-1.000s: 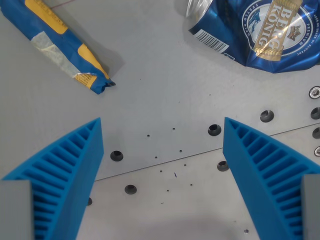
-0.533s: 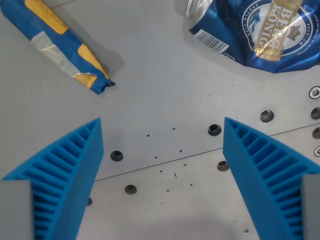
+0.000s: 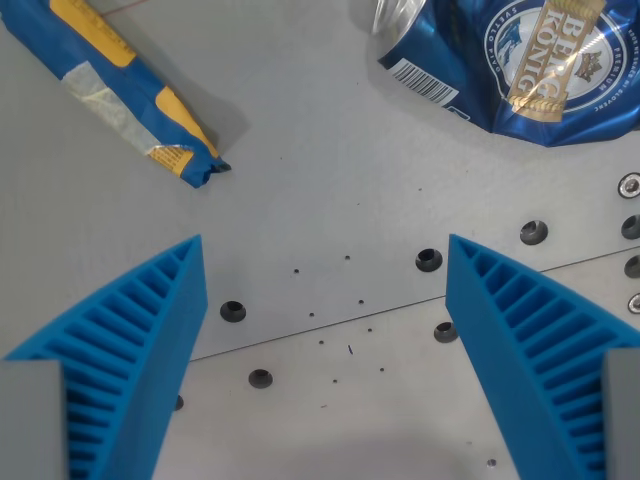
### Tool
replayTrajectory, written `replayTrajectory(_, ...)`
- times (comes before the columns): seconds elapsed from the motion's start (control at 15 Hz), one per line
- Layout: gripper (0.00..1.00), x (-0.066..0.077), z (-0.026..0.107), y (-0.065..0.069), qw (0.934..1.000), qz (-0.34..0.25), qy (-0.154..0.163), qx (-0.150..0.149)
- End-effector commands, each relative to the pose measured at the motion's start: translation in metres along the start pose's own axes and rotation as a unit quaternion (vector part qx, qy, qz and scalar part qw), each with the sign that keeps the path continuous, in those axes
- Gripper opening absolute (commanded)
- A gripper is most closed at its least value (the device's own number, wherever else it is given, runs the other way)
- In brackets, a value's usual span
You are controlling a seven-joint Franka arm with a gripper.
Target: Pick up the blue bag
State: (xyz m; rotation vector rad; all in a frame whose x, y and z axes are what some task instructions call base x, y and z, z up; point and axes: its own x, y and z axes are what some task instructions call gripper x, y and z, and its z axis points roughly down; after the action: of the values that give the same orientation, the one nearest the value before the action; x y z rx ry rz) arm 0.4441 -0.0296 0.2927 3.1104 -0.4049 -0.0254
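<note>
The blue bag (image 3: 112, 85), a rolled blue and yellow wrapper, lies at the wrist view's upper left, slanting down to a crimped end. My gripper (image 3: 325, 300) hangs over the grey table with its two blue ribbed fingers (image 3: 130, 350) spread wide, nothing between them. The bag lies above and left of the left finger, apart from it. Its far end runs out of the picture at the top left.
A crushed blue beer can (image 3: 520, 60) with a barcode lies at the upper right. The grey metal table (image 3: 330, 180) has a seam and several bolt holes (image 3: 429, 260) between and beside the fingers, with screws (image 3: 628, 184) at the right edge.
</note>
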Motion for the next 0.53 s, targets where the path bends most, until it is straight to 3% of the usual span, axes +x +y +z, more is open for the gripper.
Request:
replayTrajectory(0.07,1.00,0.0014,0.0018,-0.0014,0.9997,-0.022,0.010,0.002)
replayTrajectory(0.53,1.00,0.0034,0.0098,-0.0041,0.9989,-0.043,0.018,0.003)
